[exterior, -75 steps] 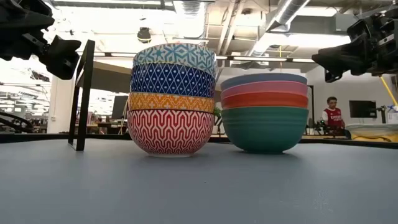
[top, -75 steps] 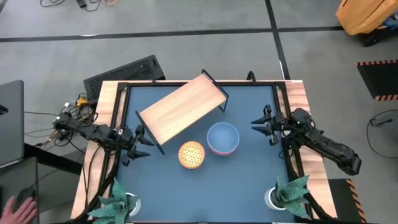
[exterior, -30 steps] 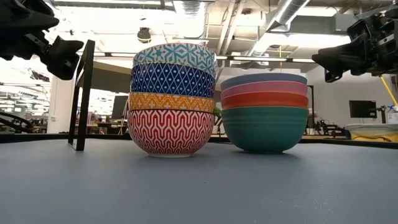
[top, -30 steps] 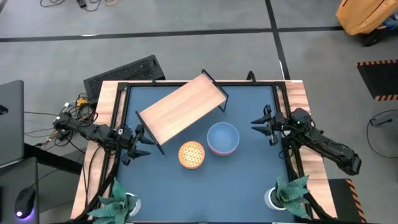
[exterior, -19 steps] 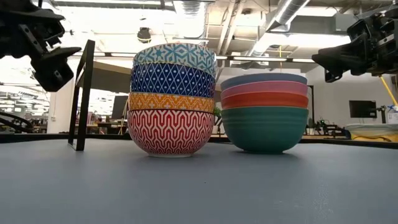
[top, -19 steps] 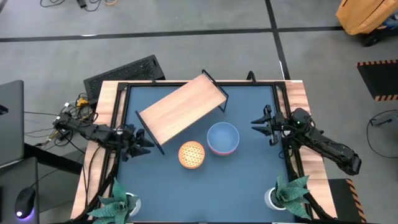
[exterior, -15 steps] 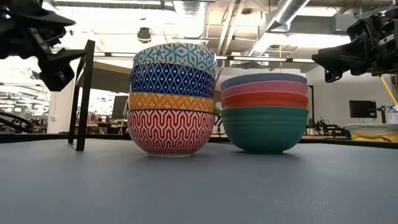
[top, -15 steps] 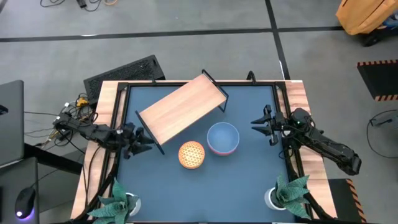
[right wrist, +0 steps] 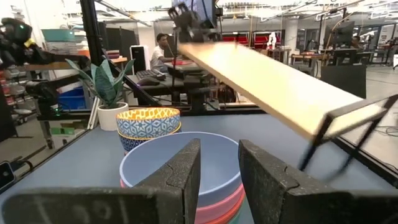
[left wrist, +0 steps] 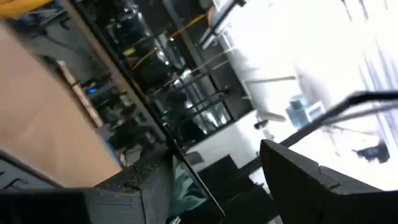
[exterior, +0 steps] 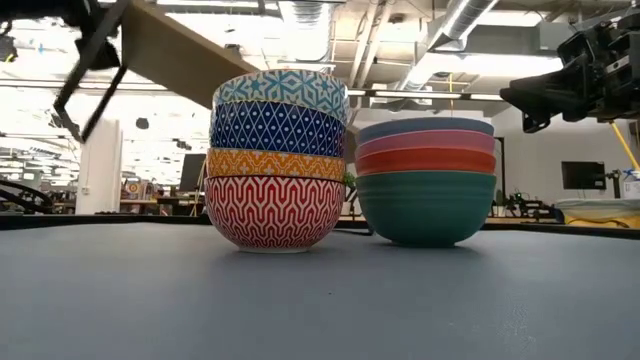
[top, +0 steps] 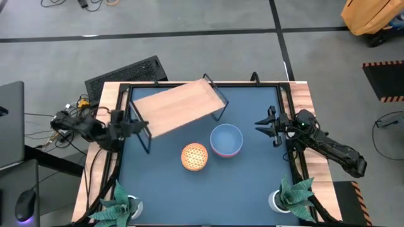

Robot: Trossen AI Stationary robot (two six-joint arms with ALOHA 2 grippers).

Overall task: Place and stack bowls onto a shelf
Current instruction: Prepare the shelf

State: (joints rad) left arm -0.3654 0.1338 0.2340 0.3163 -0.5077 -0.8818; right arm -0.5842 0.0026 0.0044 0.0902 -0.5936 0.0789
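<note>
Table [top: 252, 183]: shelf [top: 177, 107] end behind L hand [top: 124, 125]

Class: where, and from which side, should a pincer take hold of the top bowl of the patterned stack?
Grip the rim of the topmost teal-and-white patterned bowl, coming from above. It sits nested in the patterned stack, so only its rim band is exposed, and its open mouth faces up.

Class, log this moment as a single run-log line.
left hand: lifts shelf end, tilted off table | right hand: idle, right edge | bowls: two stacks on table
</note>
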